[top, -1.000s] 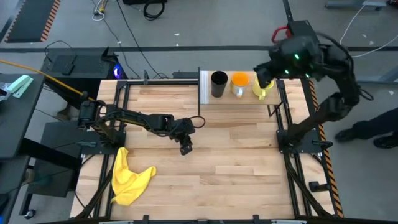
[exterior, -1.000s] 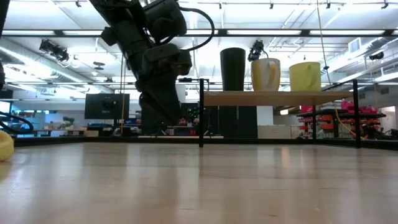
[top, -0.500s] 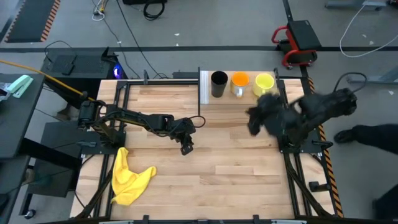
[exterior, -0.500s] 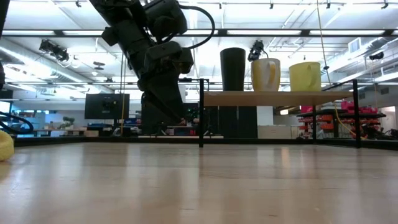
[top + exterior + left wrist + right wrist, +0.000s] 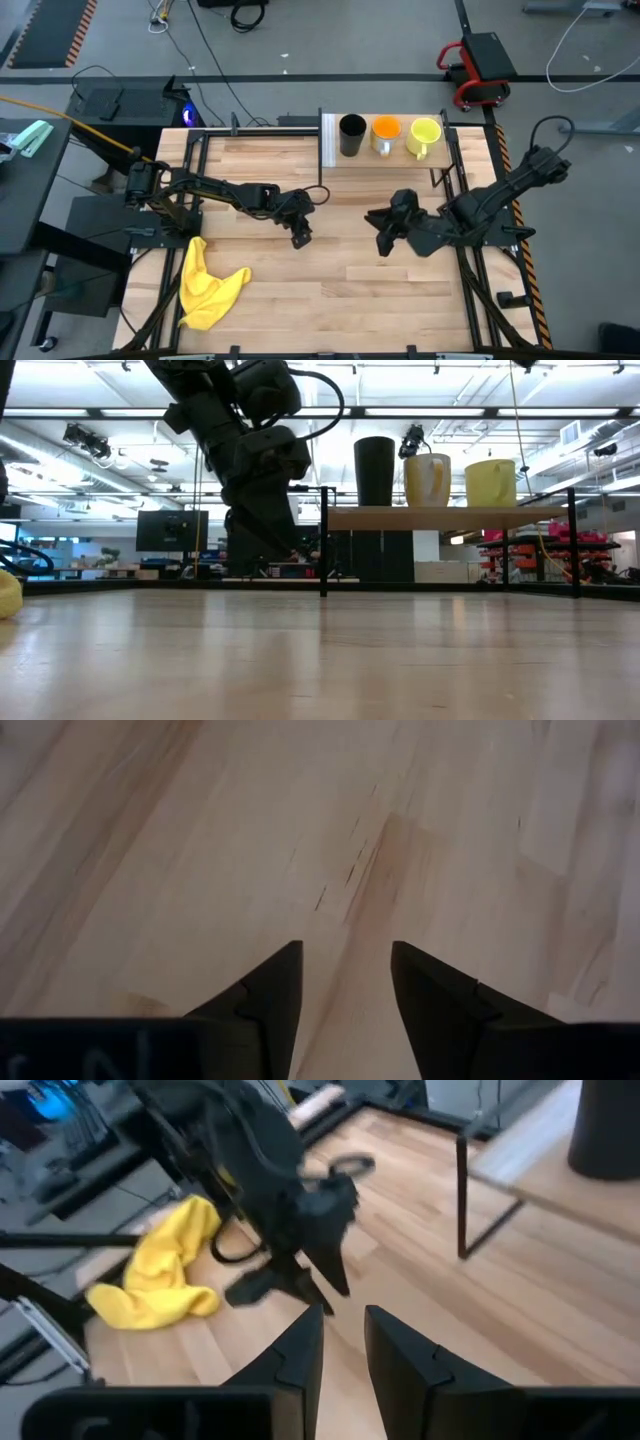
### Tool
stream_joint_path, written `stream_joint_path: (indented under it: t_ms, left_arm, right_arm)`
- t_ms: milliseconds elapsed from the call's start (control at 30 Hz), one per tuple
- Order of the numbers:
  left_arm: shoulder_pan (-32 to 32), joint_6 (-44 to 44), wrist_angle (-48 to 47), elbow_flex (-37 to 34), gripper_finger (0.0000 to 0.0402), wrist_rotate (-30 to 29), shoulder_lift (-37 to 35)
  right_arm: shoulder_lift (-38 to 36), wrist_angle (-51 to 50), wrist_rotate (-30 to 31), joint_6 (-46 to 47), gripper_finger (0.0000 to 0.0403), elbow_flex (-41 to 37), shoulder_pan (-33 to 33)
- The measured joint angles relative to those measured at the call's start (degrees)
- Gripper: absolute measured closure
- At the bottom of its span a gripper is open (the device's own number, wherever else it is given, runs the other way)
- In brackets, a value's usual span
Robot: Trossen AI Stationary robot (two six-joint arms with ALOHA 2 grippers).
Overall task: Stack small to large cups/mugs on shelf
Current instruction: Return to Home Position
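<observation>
Three cups stand on their bases in a row on the pale shelf board [image 5: 380, 158]: the black tumbler [image 5: 352, 135] next to the white end panel, the orange mug [image 5: 385, 131] in the middle, the yellow-green mug [image 5: 424, 134] at the right end. The low view shows them upright on the shelf [image 5: 450, 517]: tumbler [image 5: 375, 470], orange mug [image 5: 427, 480], yellow-green mug [image 5: 491, 482]. My right gripper [image 5: 381, 245] hangs high over the table's middle, in front of the shelf, its fingers a narrow gap apart [image 5: 343, 1335]. My left gripper [image 5: 298, 238] is open over bare tabletop [image 5: 345, 980], holding nothing.
A crumpled yellow cloth [image 5: 205, 285] lies near the table's left near corner, also in the right wrist view [image 5: 160, 1275]. The left arm [image 5: 250, 460] stands left of the shelf's dark posts. A black frame runs along the table's edges.
My right arm has drawn away from the yellow-green mug on the shelf, swung toward the table's near edge and down, and now reaches toward the table's middle. The mug stays standing on the shelf. The left arm has kept still.
</observation>
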Motion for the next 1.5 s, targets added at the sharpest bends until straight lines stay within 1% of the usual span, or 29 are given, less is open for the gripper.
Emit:
stream_joint_path:
  t_ms: [67,133,200,267,333,433,567,733,833,967,1033,1100,1200,1267,1300,1367,1500]
  left_arm:
    - [0.0,-1.9,0.7,0.0,0.0239,0.0,0.0]
    - [0.0,-2.3,2.6,0.0,0.0239,0.0,0.0]
    - [0.0,-2.4,5.2,0.0,0.0239,0.2,0.0]
    - [0.0,-2.4,8.7,0.0,0.0239,1.7,0.0]
    - [-0.1,-2.4,12.3,0.0,0.0239,4.1,-0.3]
    - [-0.1,-2.4,15.2,0.0,0.0239,6.6,-3.1]
    - [0.7,1.4,15.0,0.0,0.0239,6.5,-12.2]
    - [4.0,6.8,13.5,-0.1,0.0239,5.9,-26.6]
    - [5.3,7.3,12.8,-2.3,0.0239,4.8,-33.9]
    - [6.3,5.5,13.3,-7.7,0.0239,3.1,-42.4]
    - [6.2,4.1,15.5,-11.5,0.0239,2.7,-45.7]
    - [5.6,2.9,19.5,-15.5,0.0239,2.6,-47.9]
    - [5.0,1.6,26.4,-20.4,0.0239,3.0,-50.8]
    - [4.9,1.2,29.4,-22.8,0.0239,2.9,-52.1]
    - [4.9,1.2,30.1,-23.6,0.0239,2.8,-52.5]
    - [5.0,1.4,30.2,-24.3,0.0239,2.8,-53.7]
    - [6.2,2.0,30.4,-25.4,0.0239,3.0,-56.1]
  right_arm:
    - [0.5,-0.3,-0.4,0.4,0.0318,-1.0,0.0]
    - [0.6,-1.0,-1.7,-0.7,0.0316,-1.3,0.0]
    - [0.6,-1.3,-3.0,0.6,0.0316,-1.3,0.0]
    - [0.7,-1.1,-3.4,2.3,0.0316,-1.3,0.1]
    - [0.4,-1.1,-3.2,1.0,0.0316,-1.3,1.0]
    - [-0.8,0.3,-1.0,0.1,0.0316,-1.4,3.2]
    - [-6.1,0.4,5.2,-1.4,0.0317,-1.4,6.8]
    - [-15.1,3.5,9.0,-9.7,0.0314,-1.4,10.0]
    - [-18.2,6.3,9.2,-16.8,0.0314,-1.4,11.2]
    - [-20.6,10.5,9.3,-20.6,0.0316,-2.7,12.3]
    - [-21.8,17.8,9.0,-23.4,0.0315,-6.6,13.3]
    - [-23.1,29.8,6.0,-28.2,0.0314,-12.6,14.2]
    - [-25.2,53.8,-2.3,-38.1,0.0314,-23.1,14.5]
    - [-26.5,66.7,-6.8,-43.1,0.0314,-29.1,14.5]
    - [-27.3,70.9,-7.8,-44.4,0.0315,-31.6,14.4]
    - [-29.3,75.9,-7.9,-45.1,0.0316,-35.9,14.4]
    - [-34.6,80.1,-8.0,-47.1,0.0315,-41.9,12.8]
